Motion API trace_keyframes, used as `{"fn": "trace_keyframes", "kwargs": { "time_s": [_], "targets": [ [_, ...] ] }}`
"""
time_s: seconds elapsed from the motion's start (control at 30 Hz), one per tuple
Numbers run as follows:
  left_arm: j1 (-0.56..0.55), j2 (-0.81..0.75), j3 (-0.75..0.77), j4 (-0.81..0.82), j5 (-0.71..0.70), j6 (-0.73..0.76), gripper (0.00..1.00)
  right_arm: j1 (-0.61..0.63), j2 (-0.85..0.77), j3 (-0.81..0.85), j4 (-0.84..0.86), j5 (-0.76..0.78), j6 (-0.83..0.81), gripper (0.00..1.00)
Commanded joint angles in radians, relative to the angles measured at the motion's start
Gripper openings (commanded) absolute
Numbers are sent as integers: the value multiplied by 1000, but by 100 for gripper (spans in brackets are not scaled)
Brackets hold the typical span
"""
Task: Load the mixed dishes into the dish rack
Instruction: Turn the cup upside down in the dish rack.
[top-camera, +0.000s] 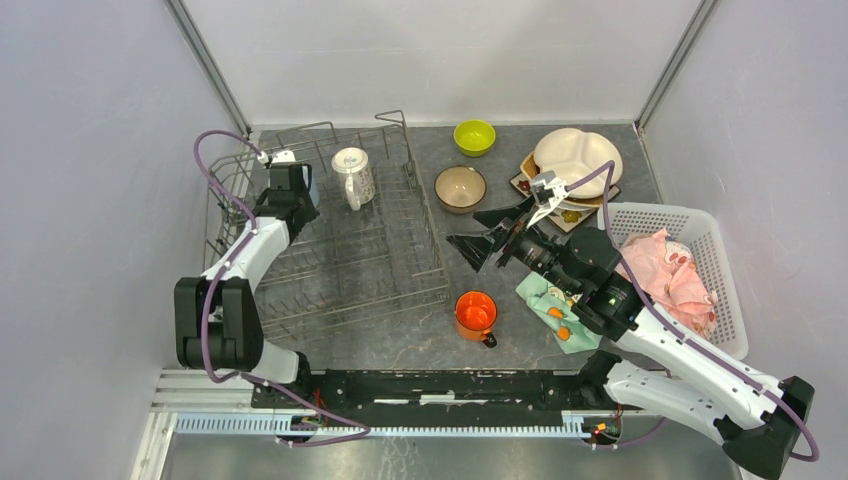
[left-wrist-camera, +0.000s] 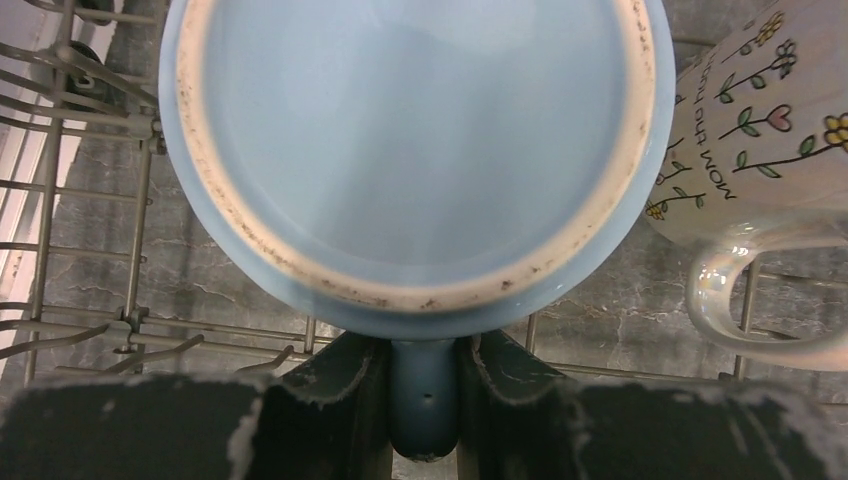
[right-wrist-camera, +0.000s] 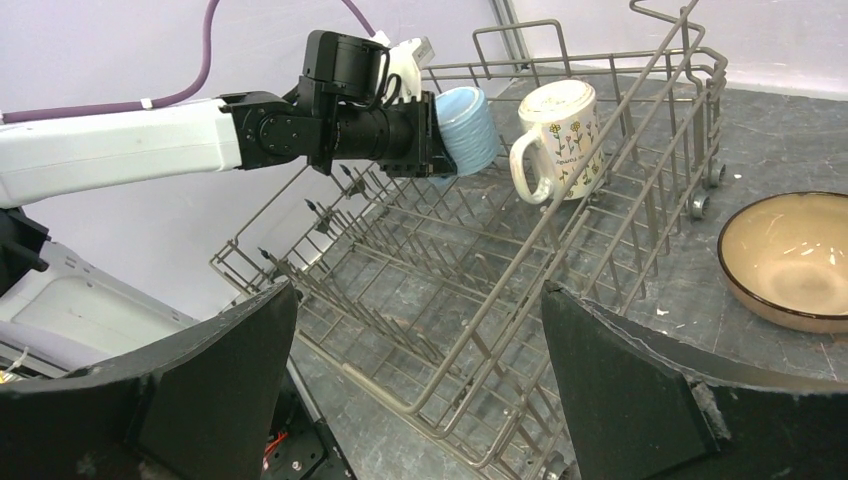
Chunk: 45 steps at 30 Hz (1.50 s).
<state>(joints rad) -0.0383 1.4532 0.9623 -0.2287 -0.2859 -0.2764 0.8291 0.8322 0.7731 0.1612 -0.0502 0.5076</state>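
Observation:
My left gripper (left-wrist-camera: 425, 365) is shut on the handle of the light-blue mug (left-wrist-camera: 410, 150) and holds it over the back left of the grey wire dish rack (top-camera: 340, 262). In the top view that gripper (top-camera: 300, 183) is next to the white patterned mug (top-camera: 353, 176), which stands in the rack. My right gripper (top-camera: 487, 233) is open and empty, held above the table right of the rack. The orange mug (top-camera: 476, 313) stands near the rack's front right corner. The tan bowl (top-camera: 460, 188), lime-green bowl (top-camera: 474, 136) and cream three-section plate (top-camera: 577, 158) lie at the back.
A white perforated basket (top-camera: 700, 225) with a pink cloth (top-camera: 668, 270) stands at the right. A teal patterned cloth (top-camera: 548, 305) lies under my right arm. More plates are stacked under the cream plate. The grey side walls stand close on the left and right.

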Motion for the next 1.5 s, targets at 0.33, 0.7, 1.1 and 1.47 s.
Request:
{"fn": "trace_keyframes", "kwargs": {
  "time_s": [0.33,0.7,1.1,1.47],
  "targets": [
    [9,72,91,121,8,-45,19,3,-17,14,-2,36,-16,98],
    [9,77,127,58,4,-61,40,2,-16,11,-43,75,-9,98],
    [9,-75,191,-29,59,-136,50,2,-3,-3,-89,101,7,98],
    [9,-96,150,-52,62,-145,53,1,41,-5,-175,178,-10,98]
  ]
}}
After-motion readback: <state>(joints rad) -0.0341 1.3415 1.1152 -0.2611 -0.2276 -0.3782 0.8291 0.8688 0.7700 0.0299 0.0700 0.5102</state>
